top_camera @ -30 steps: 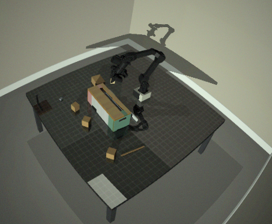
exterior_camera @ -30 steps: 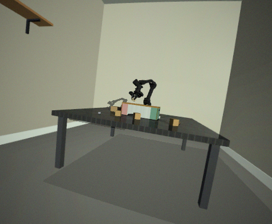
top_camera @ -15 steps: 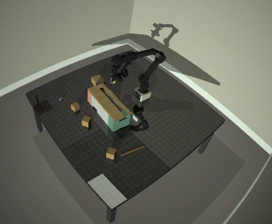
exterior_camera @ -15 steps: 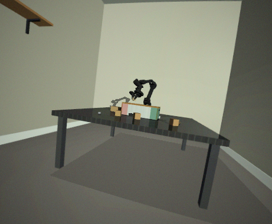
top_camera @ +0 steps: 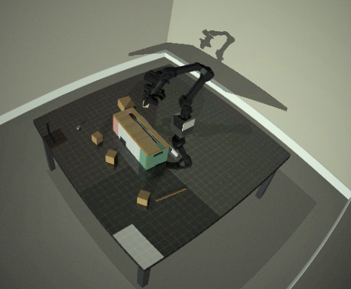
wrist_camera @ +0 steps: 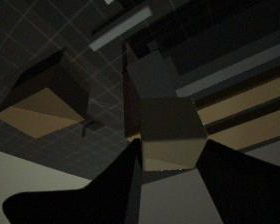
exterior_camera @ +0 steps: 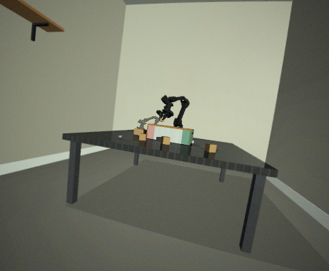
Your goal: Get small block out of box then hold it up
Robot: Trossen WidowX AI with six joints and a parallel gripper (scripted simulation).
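A small tan block is held between the two fingers of my gripper, which is shut on it. The block is in the air, above the table. The long box stands upright on the table, with a slotted wooden top, a pink end and a green end. The gripper is behind the box, toward its pink end. In the wrist view the box lies above and to the right of the block. The shelf inside is not clearly visible.
One wooden cube stands by the pink end. Other cubes stand before the box. A thin stick, a pale pad, a dark stand and a small grey piece are also there.
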